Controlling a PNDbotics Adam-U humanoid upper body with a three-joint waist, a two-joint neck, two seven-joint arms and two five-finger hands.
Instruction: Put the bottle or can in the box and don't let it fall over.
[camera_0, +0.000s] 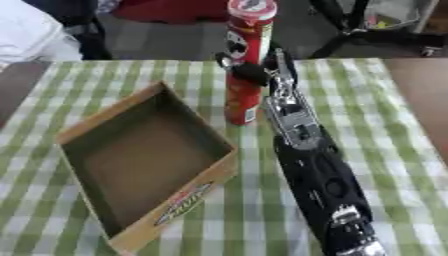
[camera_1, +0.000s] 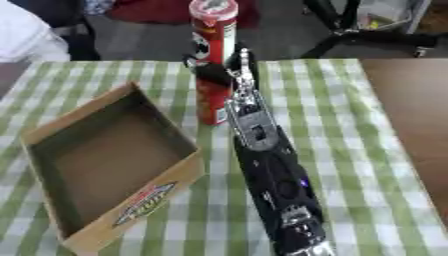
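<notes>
Left eye view: tall red can (camera_0: 244, 60) stands upright on the green-and-white checked tablecloth (camera_0: 385, 150), toward the far middle of the table. Its lid is on and there is a white label patch low on its side. Right hand (camera_0: 254, 70) is at the can about halfway up; dark fingers wrap round the tube from the right side, so it has hold of the can. The can's base looks to be on the cloth, though I cannot tell for sure. The right arm (camera_0: 315, 170) runs in from the near right edge, silver section close to the wrist and black casing nearer the camera. Open cardboard box (camera_0: 144, 160) sits near left of the can, turned at an angle, with nothing visible inside. A printed logo shows on its near wall. The can is outside the box, just beside its far right corner.

Right eye view: same layout, shifted left. Can (camera_1: 213, 55) is upright, with the hand (camera_1: 214, 72) curled round its middle. Box (camera_1: 105, 165) lies near left, separated from the can by a strip of cloth. Bare brown table edge (camera_1: 411, 125) shows at the right beyond the cloth. Left hand shows in neither view.
</notes>
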